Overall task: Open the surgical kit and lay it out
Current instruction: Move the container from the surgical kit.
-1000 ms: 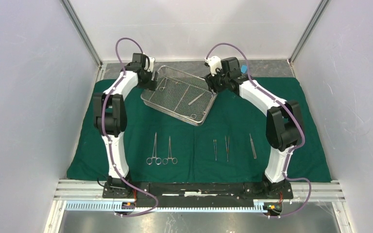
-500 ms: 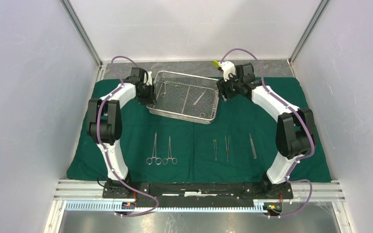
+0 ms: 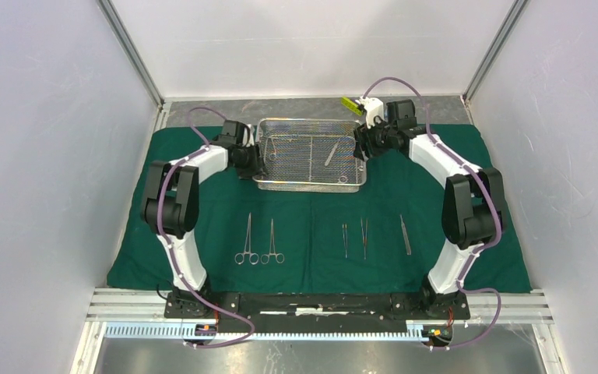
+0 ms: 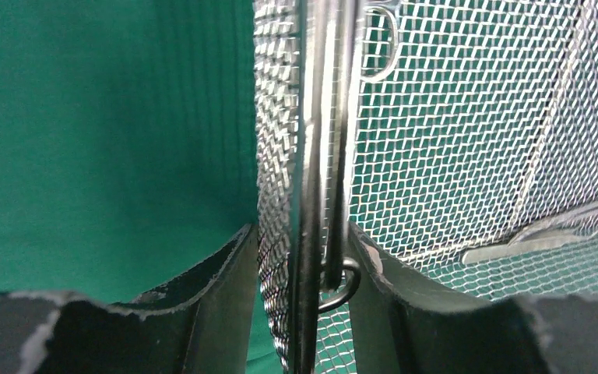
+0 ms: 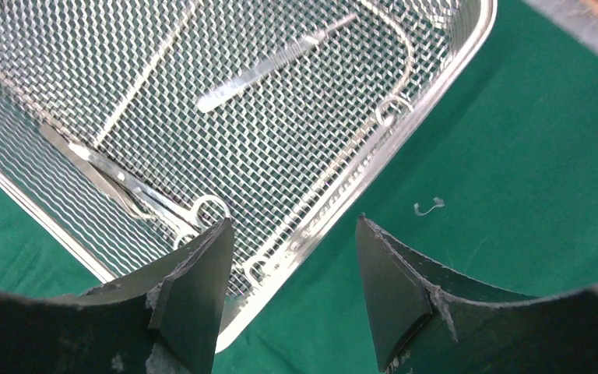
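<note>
Wire-mesh tray [image 3: 309, 185] at the far middle of the green cloth [image 3: 311, 234], long sides parallel to the near edge of the surface [image 3: 296, 106].

Left jaws clamped on the tray's left end. From the left wrist: one finger [image 4: 218, 280] outside the mesh wall [image 4: 272, 156], the other inside, both pressed against wall and rim wire, green cloth [image 4: 109, 140] off to the outer side.

Right jaws spread wide at the tray's right end, gripping nothing. From the right wrist: fingers [image 5: 195, 288] well apart, one over the mesh floor [image 5: 280, 140], the other over the cloth [image 5: 529, 195], the end rim running between them. Hard to tell whether touching the rim or just above it.

Inside the tray: a slim flat steel instrument [image 5: 272, 66] lying at a slant, and a ring-handled instrument [image 5: 124, 187] along one long wall, its ring just beside the right arm's inner finger.

On the cloth, nearer the arm bases: two ring-handled clamps [image 3: 247, 234] [image 3: 271, 234] side by side left of the middle, rings toward the near edge. Right of the middle, two tweezers [image 3: 345, 240] [image 3: 364, 238] [image 3: 405, 234] and a scalpel in a row, the first two close together, the third a little further right. All five lengthwise, pointing toward the tray, well apart from it.
</note>
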Available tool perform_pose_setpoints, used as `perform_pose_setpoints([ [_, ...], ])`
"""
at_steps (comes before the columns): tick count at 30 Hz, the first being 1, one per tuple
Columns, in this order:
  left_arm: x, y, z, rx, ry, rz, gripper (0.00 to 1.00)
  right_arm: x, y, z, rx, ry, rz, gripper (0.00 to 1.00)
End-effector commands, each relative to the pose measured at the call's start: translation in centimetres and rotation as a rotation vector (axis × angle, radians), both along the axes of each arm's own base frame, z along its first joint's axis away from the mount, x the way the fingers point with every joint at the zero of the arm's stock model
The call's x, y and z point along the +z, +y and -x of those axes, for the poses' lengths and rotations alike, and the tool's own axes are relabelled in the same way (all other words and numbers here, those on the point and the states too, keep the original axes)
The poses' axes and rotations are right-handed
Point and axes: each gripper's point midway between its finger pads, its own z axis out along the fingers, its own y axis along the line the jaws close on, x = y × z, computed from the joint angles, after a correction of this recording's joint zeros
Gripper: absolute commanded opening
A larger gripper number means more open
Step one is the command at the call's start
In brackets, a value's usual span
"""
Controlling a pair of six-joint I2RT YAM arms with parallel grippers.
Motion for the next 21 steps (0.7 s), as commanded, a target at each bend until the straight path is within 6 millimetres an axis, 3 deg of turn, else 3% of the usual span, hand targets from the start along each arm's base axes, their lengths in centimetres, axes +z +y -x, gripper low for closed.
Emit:
perform_pose_setpoints([
  [1, 1.4, -5.7, -0.8, -0.08, -0.05, 0.102, 0.5, 4.7, -0.1, -2.5, 0.02, -0.153, 0.015, 0.66],
  [6, 1.6, -8.7, -0.5, -0.152, -0.08, 0.09, 0.51, 5.7, 0.1, -2.8, 0.04, -0.192, 0.037, 0.65],
  [12, 2.2, -12.2, -0.7, -0.228, -0.134, 0.066, 0.49, 5.1, 3.0, -3.3, 0.06, -0.208, 0.007, 0.64],
  [21, 2.0, -14.4, -1.3, -0.329, -0.179, 0.047, 0.41, 3.6, 7.1, -6.4, 0.108, -0.211, -0.019, 0.63],
])
